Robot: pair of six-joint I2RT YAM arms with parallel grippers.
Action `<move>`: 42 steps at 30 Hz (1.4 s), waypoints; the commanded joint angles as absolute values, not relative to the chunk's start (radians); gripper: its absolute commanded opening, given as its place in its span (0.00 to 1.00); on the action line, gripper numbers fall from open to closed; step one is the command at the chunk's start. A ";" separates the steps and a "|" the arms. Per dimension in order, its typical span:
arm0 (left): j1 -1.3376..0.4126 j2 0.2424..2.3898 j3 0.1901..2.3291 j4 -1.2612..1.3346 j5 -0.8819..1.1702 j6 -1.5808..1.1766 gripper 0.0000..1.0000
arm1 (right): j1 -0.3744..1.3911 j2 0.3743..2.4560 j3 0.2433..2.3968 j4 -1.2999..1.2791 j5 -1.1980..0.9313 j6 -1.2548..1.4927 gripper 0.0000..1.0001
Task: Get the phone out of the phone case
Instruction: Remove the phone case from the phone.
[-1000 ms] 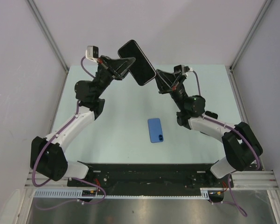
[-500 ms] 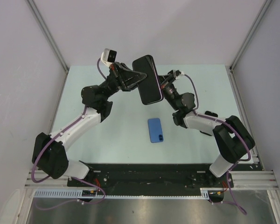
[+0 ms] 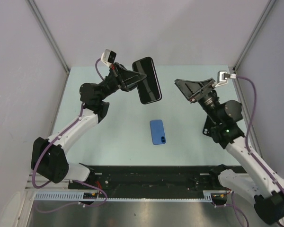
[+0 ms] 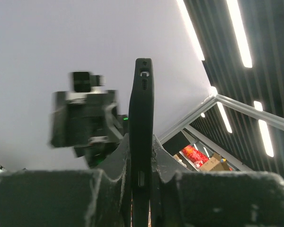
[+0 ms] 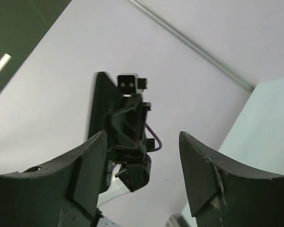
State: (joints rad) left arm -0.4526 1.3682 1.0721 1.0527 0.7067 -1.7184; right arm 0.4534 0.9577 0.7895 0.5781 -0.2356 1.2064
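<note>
Task not done: the phone (image 3: 147, 80) looks still seated in the black phone case (image 4: 141, 118), raised at upper centre of the top view. Left gripper (image 3: 138, 81) is clamped on the case's edge. Right gripper (image 3: 193, 85) is spread wide, holding nothing, well apart at right. Separating phone from case is left.

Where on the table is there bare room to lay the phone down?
Widest bare table lies between the left arm and the blue phone; a narrower strip separates that phone from the right arm. The far middle is crowded overhead: the left gripper holds the phone case there, facing the open right gripper.
</note>
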 commanded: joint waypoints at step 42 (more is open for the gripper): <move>-0.446 1.381 1.075 0.922 0.706 -1.609 0.00 | 0.666 0.834 1.014 0.008 -0.091 0.612 0.69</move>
